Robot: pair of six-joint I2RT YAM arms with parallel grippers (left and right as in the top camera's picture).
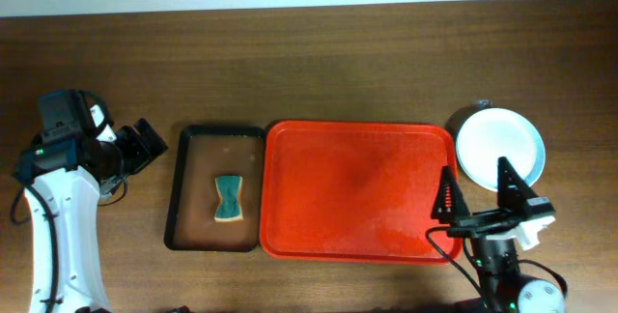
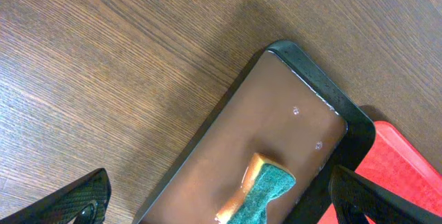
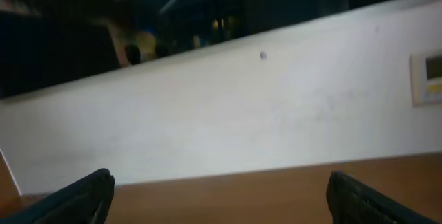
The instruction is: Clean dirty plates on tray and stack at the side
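While beside the tray [image 1: 357, 189] — white plates [image 1: 499, 146].

plates [image 1: 497, 144] — stack count unclear | sponge [image 2: 268, 188] — cut off, left wrist view | right wrist view blurred

No text, brand, label or number can be read in any view. At the right edge of the right wrist view, a small wall panel [image 3: 427, 79] is too blurred to read.
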